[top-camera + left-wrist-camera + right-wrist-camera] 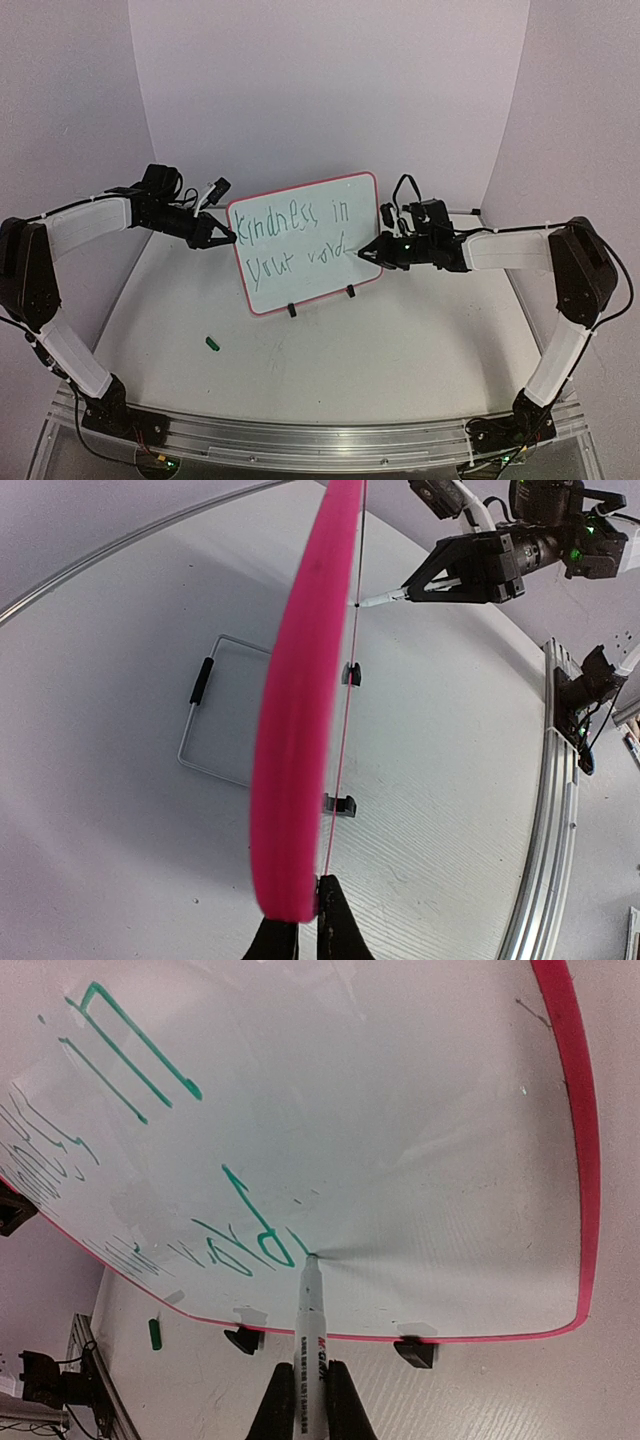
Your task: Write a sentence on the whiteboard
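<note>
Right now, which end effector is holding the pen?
The right end effector grips the white marker, its tip touching the small red-framed white whiteboard. The left end effector only pinches that board's edge.

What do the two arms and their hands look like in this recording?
The left arm and right arm have white link covers between black joints, with thin black cables running along them. The left hand and right hand are black, each tapering to two pointed fingers. A small green light glows behind the right hand, and a black cable loop rises above it.
</note>
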### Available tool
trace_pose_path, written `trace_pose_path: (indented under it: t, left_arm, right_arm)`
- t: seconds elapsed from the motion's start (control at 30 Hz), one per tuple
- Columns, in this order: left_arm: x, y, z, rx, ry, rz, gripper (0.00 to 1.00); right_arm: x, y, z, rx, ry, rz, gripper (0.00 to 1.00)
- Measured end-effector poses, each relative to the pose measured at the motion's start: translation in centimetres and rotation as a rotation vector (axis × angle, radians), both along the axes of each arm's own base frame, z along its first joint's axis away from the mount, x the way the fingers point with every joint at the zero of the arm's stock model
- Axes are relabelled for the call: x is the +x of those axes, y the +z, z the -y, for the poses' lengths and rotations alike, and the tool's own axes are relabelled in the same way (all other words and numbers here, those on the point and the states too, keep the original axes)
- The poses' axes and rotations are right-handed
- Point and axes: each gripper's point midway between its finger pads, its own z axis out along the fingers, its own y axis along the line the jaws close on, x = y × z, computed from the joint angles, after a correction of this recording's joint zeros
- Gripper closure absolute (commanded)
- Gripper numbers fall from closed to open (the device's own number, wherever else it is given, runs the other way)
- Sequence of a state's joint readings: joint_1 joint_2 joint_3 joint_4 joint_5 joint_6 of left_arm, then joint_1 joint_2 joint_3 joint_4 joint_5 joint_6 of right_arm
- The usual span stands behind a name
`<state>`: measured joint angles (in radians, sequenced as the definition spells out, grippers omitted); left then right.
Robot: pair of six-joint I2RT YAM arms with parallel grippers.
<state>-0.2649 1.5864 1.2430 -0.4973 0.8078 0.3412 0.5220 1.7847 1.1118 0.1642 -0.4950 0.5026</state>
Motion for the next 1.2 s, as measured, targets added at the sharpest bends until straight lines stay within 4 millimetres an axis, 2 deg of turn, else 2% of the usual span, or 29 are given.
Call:
trace_pose_path:
  t: [0.33,0.6,1.0,1.2]
  left_arm:
    - [0.0,0.0,0.0,0.0,0.0,0.0,1.0]
    - [0.0,0.0,0.0,0.0,0.0,0.0,1.0]
    - [0.0,0.0,0.0,0.0,-0.001,0.001,1.0]
    - [0.0,0.0,0.0,0.0,-0.001,0.001,1.0]
  right_arm:
    - [-0.2,-0.2,0.6,-0.017,-0.022,0.001,1.0]
    - [-0.5,3.2,1.1,0.016,-0.036,0.068,1.0]
    - [0.4,2.9,2.2,0.012,-0.062,0.063,1.0]
    - [1.2,2.6,2.0,0.012,-0.064,0.057,1.0]
